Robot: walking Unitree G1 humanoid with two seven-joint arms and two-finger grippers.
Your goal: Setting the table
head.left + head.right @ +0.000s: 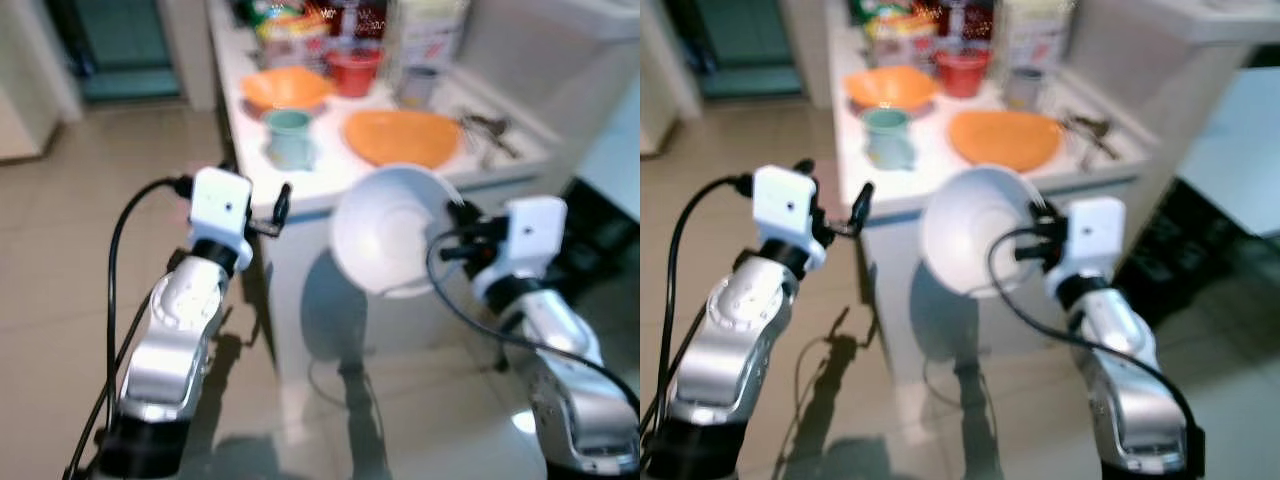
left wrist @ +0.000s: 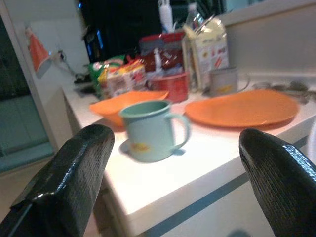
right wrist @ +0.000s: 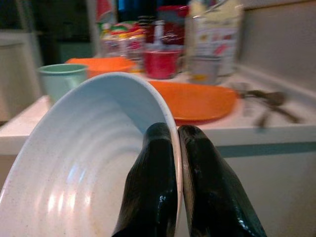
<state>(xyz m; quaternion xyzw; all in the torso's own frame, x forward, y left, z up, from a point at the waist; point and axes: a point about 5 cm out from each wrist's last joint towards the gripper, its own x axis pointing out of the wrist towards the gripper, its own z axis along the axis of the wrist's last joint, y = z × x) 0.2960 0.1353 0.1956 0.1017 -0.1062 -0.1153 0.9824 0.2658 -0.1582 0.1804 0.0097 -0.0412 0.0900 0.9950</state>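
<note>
We see two silver, segmented arms, each capped at the wrist by a white box with a small dark lens. A black cable loops from each box. The left gripper (image 1: 281,207) and right gripper (image 3: 177,163) have long, textured black fingers.

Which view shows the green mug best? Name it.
Left wrist view: the green mug sits close and large, handle visible, between the open left gripper fingers. Both eye views show it small and blurred; the right wrist view catches it behind the white bowl.
</note>
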